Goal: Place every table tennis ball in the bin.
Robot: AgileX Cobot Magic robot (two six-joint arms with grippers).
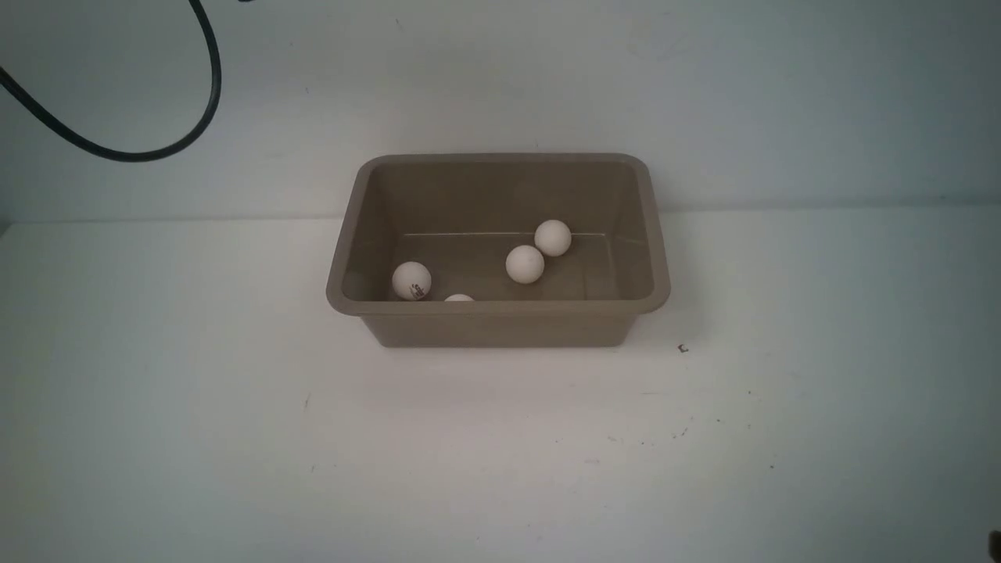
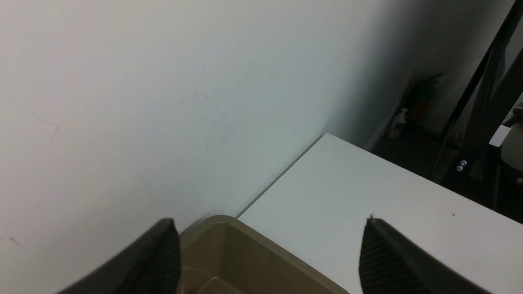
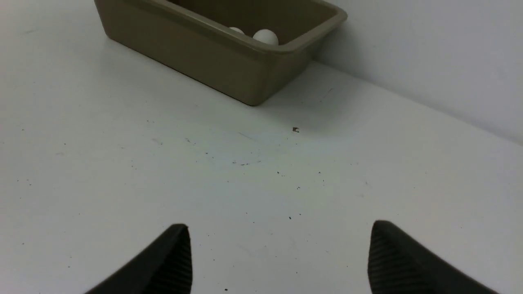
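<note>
I see all four table tennis balls (image 1: 525, 263) lying in the bin (image 1: 500, 328). The bin sits on the white worktop (image 1: 235, 438) with its far side close to the back wall (image 1: 547, 70). Two of the balls rest just beside each other, right of the bin's middle and toward its far side. The printed ball (image 1: 411, 280), marked with a small dark logo, lies near the bin's left side. The fourth ball (image 1: 459, 298) is mostly hidden behind the near rim. A black cable (image 1: 213, 86) loops down in the upper left.

In my left wrist view the left fingers (image 2: 159, 261) are spread wide and hold nothing. A corner of the bin by the back wall shows between them. In my right wrist view the right fingers (image 3: 171, 265) are likewise spread and empty, above the worktop and well apart from the bin. A small dark mark (image 3: 296, 130) lies on the worktop in between.
</note>
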